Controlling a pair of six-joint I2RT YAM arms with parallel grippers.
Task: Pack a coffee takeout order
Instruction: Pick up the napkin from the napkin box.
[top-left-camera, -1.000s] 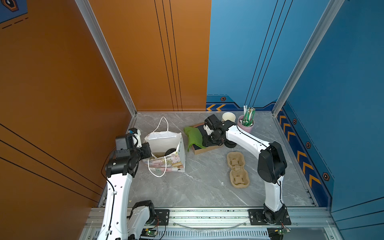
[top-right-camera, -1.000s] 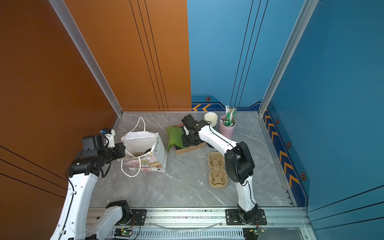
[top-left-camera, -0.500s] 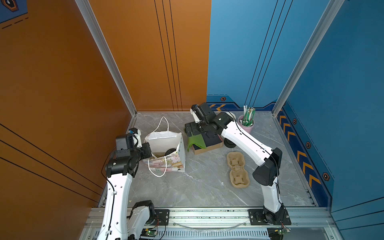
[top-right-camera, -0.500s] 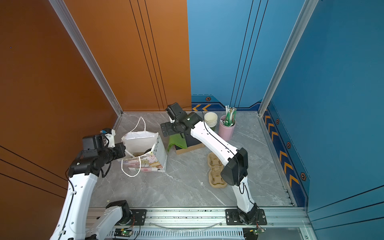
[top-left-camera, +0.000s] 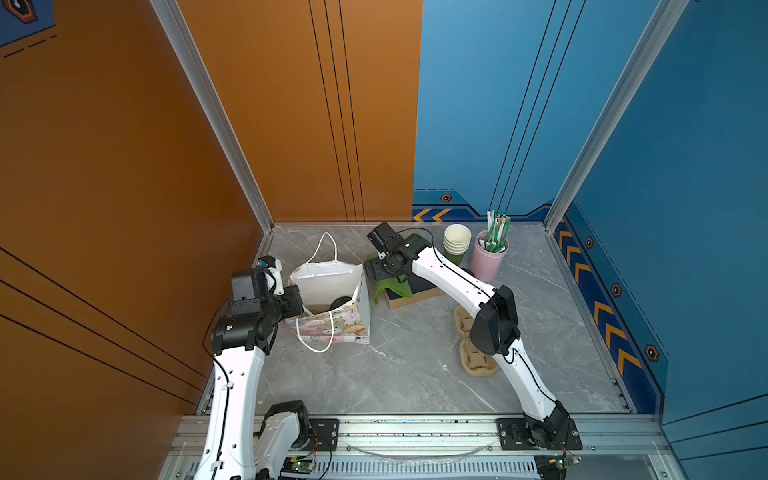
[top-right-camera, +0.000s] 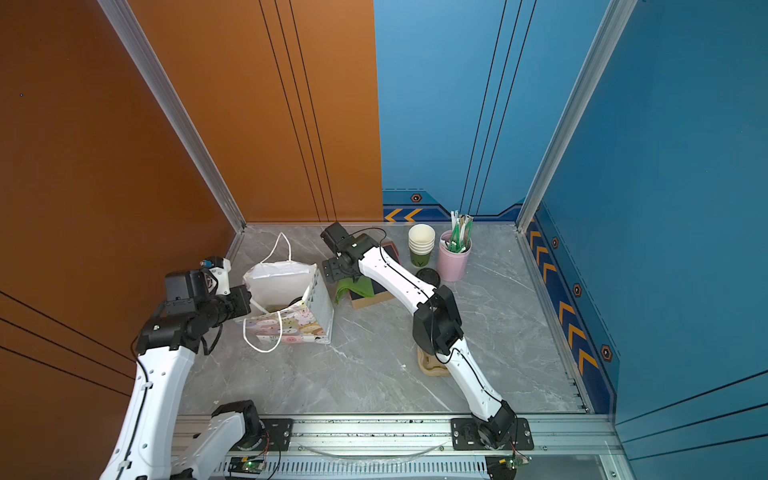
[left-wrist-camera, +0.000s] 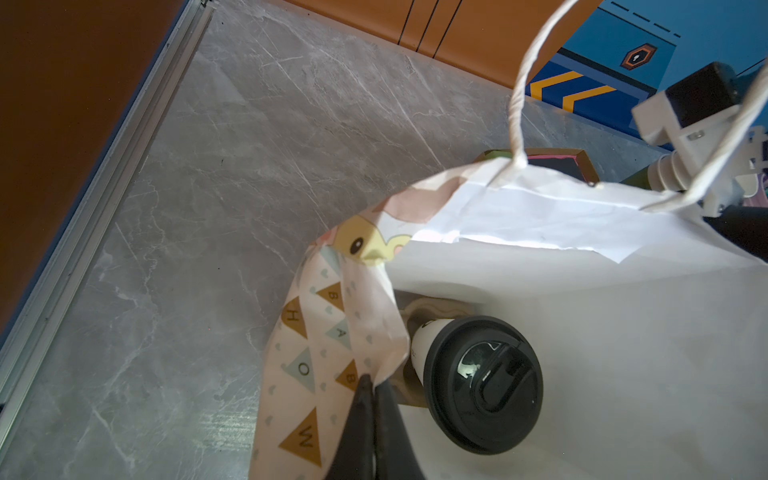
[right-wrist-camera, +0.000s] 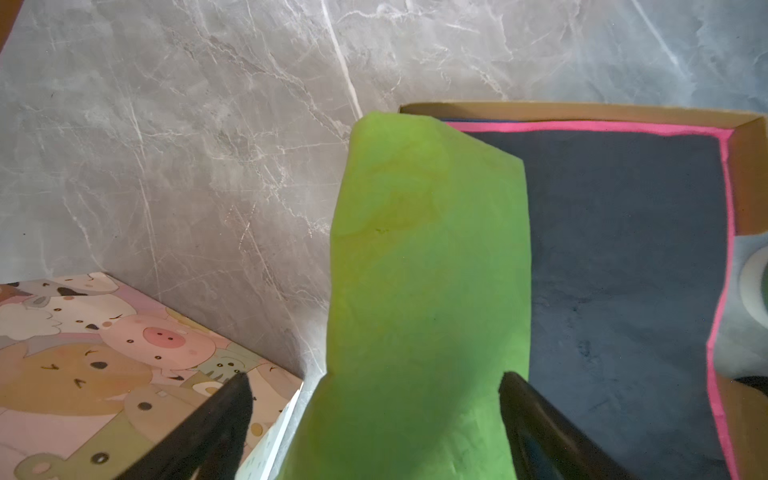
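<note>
A white paper cup with a round black lid stands inside the cartoon-print paper bag; the lid shows in both top views. My left gripper is shut on the bag's left rim, holding the mouth open. The green napkin droops over the brown box's edge towards the bag. My right gripper hovers just above it, open wide, its fingers apart on either side of the napkin. In a top view the right gripper is between bag and box.
The brown box holds dark napkins with a pink edge. To the right of it are a stack of paper cups and a pink tin of straws. A loose black lid lies near the tin. A beige pulp carrier lies under the right arm.
My right gripper has risen from the box, swung towards the bag and opened wide. The green napkin now droops over the box's edge. The left arm has not moved.
</note>
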